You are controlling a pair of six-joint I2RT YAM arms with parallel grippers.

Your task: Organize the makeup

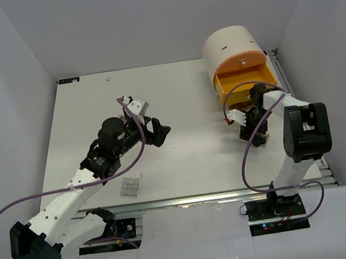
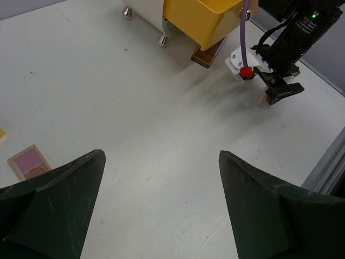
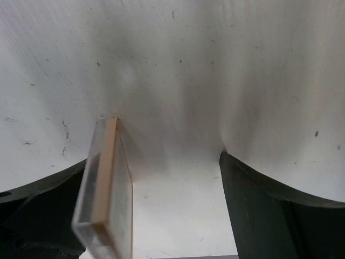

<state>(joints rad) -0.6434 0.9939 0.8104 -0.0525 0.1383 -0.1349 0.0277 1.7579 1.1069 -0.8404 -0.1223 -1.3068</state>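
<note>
Cream in its round shell, the drawer unit (image 1: 232, 45) stands at the far right of the surface (image 1: 182, 103), with its orange drawer (image 1: 246, 81) pulled out. We see the right claw (image 1: 255, 134) just in front of that drawer, pointed down with its fingers spread wide. In its own wrist view a thin, clear-cased palette (image 3: 105, 199) stands on edge, tilted. It is close against one finger (image 3: 43, 216) and well apart from the other, so nothing is clamped, and we cannot tell whether the palette leans on that finger. The left claw (image 1: 157, 131) hangs over the middle of the surface, spread just as wide and holding nothing. A brown palette (image 2: 207, 54) lies partly under the open drawer. A pink palette (image 2: 29, 163) lies flat off to one side of the left claw, and a grey-white palette (image 1: 131, 186) lies near the front edge beside the left arm.
</note>
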